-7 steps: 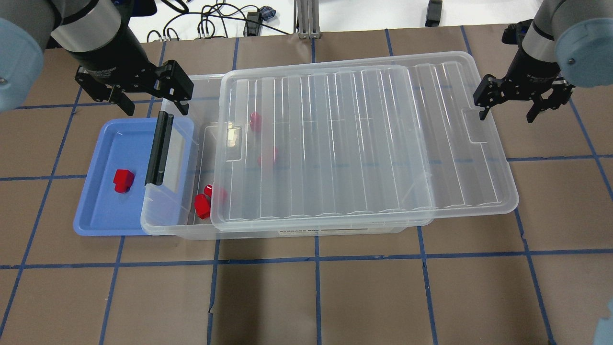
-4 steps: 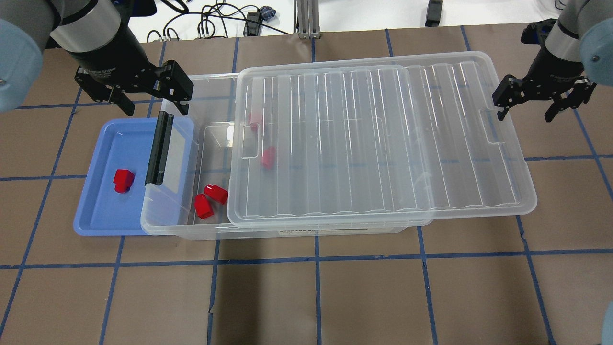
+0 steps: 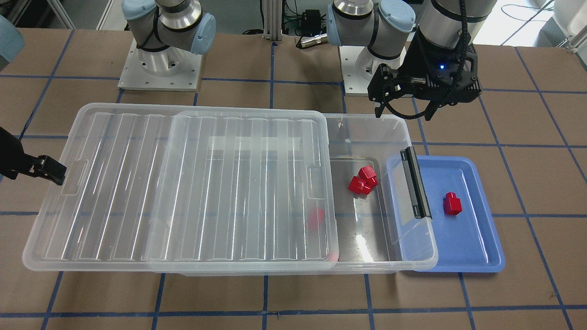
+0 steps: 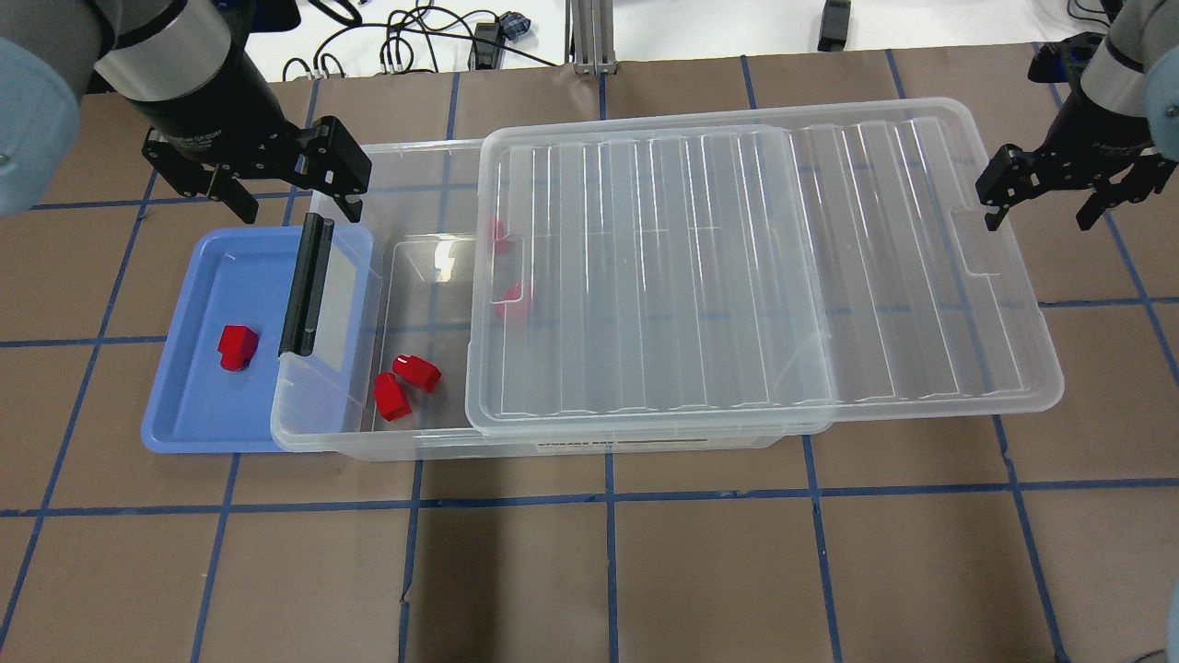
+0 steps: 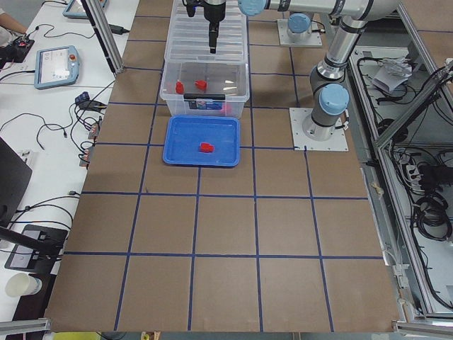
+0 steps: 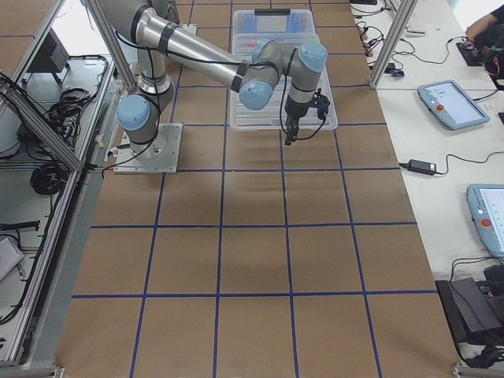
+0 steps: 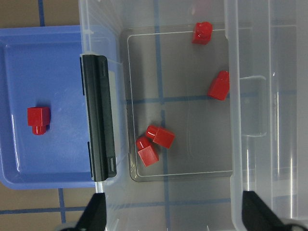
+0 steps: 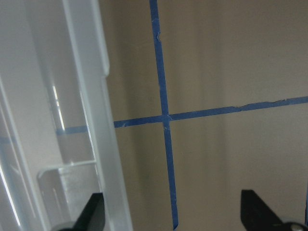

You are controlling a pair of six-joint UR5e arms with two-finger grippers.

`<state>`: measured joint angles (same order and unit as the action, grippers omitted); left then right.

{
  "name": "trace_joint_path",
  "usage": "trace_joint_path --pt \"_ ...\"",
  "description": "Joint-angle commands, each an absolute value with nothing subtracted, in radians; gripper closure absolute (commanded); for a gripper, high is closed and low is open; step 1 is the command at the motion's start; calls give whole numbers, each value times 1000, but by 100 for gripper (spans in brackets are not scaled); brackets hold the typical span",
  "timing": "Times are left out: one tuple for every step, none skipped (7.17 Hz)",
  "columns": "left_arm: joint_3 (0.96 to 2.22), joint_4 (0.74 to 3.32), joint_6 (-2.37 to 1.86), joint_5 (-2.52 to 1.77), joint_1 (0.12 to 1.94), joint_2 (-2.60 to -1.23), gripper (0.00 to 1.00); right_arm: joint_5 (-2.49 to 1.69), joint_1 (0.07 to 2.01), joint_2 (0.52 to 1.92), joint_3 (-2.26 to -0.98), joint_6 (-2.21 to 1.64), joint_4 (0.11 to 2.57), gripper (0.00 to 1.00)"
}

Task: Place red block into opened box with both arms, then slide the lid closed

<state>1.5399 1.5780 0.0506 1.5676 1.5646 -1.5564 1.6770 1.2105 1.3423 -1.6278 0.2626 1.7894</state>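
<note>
Now lid (image 4: 764, 267) — farther right.

red block (image 4: 238, 346) | blue tray (image 4: 189, 410) | clear ribbed lid (image 4: 691, 276) | brown table (image 4: 718, 580) (blue grid)

Red block (image 4: 238, 346) lies on blue tray (image 4: 184, 405), outside box (image 4: 396, 447). Clear box uncovered at latch end; ribbed lid (image 4: 764, 267) rests on it, overhanging the opposite end.

Silver-grey arms (image 4: 175, 46), light-blue caps (image 4: 28, 101)
</note>
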Motion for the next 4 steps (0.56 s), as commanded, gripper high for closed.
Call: trace_joint_path --pt "1523 1581 54 1572 1553 -1555 0 1687 1204 1342 -1629 276 1793 0" --pt "1516 1598 67 1574 1519 -1580 0 1698 1201 1342 -1629 276 1793 0" --pt "1491 1604 63 1574 1447 -1560 0 1698 1197 1341 -1629 278 1796 0" --pt "1502 1633 74 1566 1331 -1584 0 1700 1190 1339 -1629 278 1804 0"
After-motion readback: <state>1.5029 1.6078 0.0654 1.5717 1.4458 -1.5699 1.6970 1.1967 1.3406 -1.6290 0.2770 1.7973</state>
